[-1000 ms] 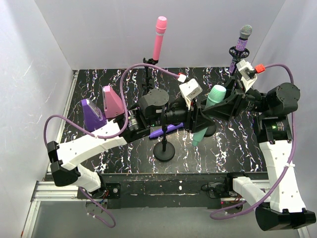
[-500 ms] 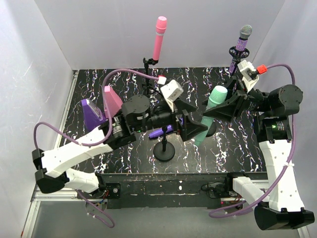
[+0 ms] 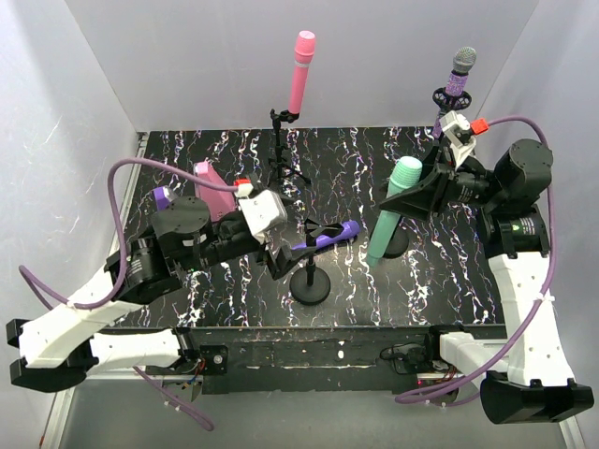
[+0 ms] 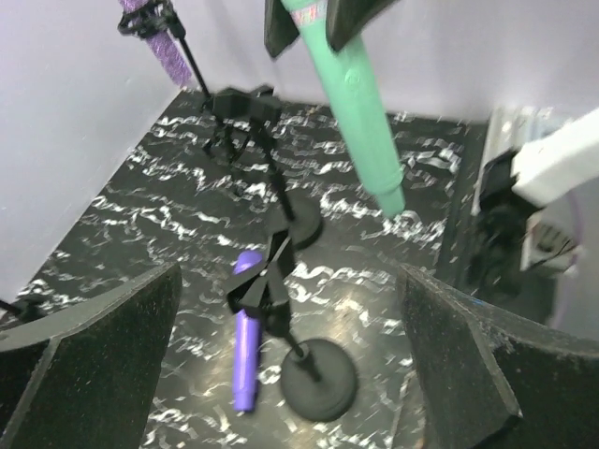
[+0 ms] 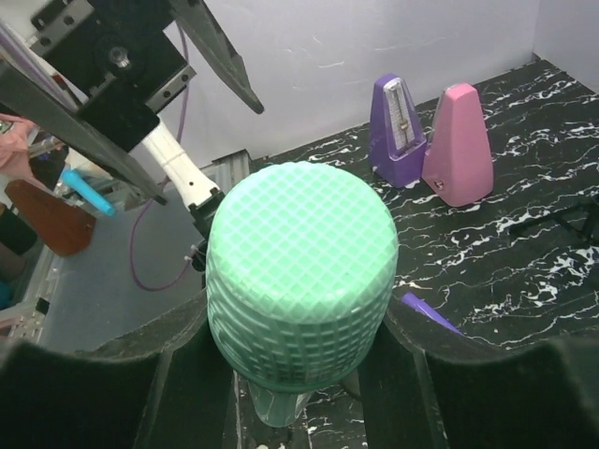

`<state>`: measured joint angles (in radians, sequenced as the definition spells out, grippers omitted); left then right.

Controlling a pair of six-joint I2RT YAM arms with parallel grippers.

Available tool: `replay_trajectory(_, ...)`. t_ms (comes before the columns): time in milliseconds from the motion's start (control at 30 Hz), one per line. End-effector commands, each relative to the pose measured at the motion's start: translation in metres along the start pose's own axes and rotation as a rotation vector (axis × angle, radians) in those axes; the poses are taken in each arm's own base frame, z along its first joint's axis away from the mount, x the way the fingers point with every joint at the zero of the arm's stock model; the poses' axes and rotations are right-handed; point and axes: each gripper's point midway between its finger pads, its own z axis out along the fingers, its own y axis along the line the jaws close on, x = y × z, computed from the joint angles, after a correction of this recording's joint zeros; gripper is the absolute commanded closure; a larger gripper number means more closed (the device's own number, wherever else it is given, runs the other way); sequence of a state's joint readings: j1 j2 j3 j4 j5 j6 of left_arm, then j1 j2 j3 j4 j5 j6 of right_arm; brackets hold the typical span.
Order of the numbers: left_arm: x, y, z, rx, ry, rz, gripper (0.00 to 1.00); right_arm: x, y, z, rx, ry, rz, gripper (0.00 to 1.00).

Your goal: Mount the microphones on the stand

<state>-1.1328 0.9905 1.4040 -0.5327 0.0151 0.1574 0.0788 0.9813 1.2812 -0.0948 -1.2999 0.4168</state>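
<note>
Microphones four, wedges two (mint microphone gripped).

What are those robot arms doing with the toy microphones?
They are putting toy microphones onto stands. The right end effector is gripping the green microphone and holding it upright; it is not on a stand yet. The left end effector is open and empty, next to the purple microphone, which lies on the table behind the front stand. The pink microphone and the glittery microphone are already up on stands at the back.
</note>
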Motion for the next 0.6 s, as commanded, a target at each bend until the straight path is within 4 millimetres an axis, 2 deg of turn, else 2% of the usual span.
replay_trajectory(0, 0.059, 0.018, 0.008, 0.028, 0.176, 0.176, 0.02, -0.002, -0.006, 0.0, 0.024, -0.006, -0.076, 0.99)
replay_trajectory(167, 0.076, 0.05, 0.017, 0.142, 0.109, 0.145, 0.02, 0.008, -0.009, 0.002, 0.01, -0.003, -0.063, 0.99)
replay_trajectory(300, 0.069, 0.041, 0.025, 0.288, 0.021, 0.181, 0.02, 0.013, -0.007, 0.002, -0.002, 0.003, -0.057, 0.99)
replay_trajectory(400, 0.077, 0.03, 0.035, 0.387, 0.003, 0.16, 0.02, 0.017, -0.009, 0.003, -0.008, 0.006, -0.052, 0.99)
replay_trajectory(500, 0.076, 0.017, 0.036, 0.474, -0.02, 0.121, 0.02, 0.02, -0.01, 0.003, -0.014, 0.007, -0.051, 0.99)
replay_trajectory(567, 0.079, 0.016, 0.036, 0.485, -0.014, 0.106, 0.02, 0.021, -0.009, 0.003, -0.018, 0.009, -0.052, 0.99)
